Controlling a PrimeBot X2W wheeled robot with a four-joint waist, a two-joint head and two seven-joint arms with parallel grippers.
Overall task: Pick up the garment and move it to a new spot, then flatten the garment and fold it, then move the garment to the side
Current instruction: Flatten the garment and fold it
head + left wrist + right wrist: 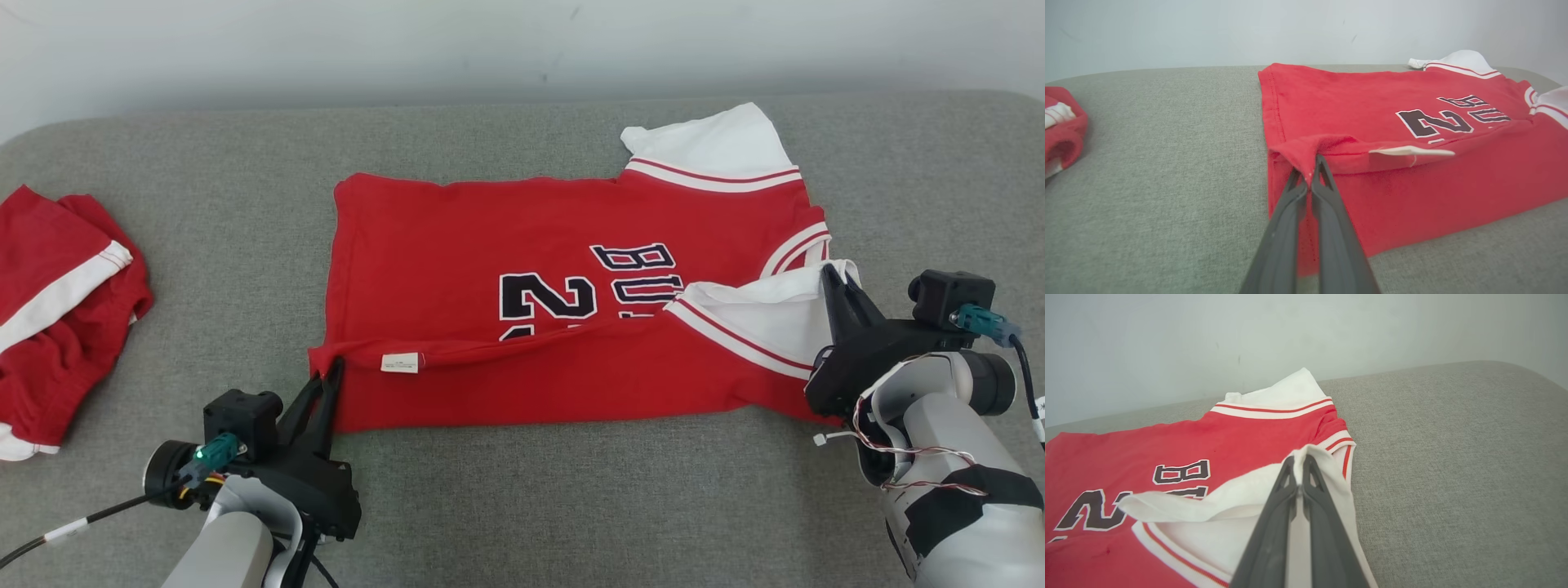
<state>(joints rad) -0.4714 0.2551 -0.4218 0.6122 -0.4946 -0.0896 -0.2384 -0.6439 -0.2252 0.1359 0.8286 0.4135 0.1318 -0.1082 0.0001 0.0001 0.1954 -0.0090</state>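
The garment (pixel 522 245) is a red jersey with white sleeves and black lettering, lying flat on the grey cushioned surface (pixel 531 506), its near edge partly folded over. My left gripper (pixel 333 371) is shut on the garment's near left hem corner (pixel 1306 157). My right gripper (pixel 834 278) is shut on the white near sleeve (pixel 1306 455), lifting its edge over the lettering. A white label (pixel 400 363) shows on the turned-over hem.
A second red and white garment (pixel 57 310) lies bunched at the far left edge of the surface. A pale wall (pixel 490 49) runs behind the surface. Bare grey fabric extends in front of the jersey and to its right.
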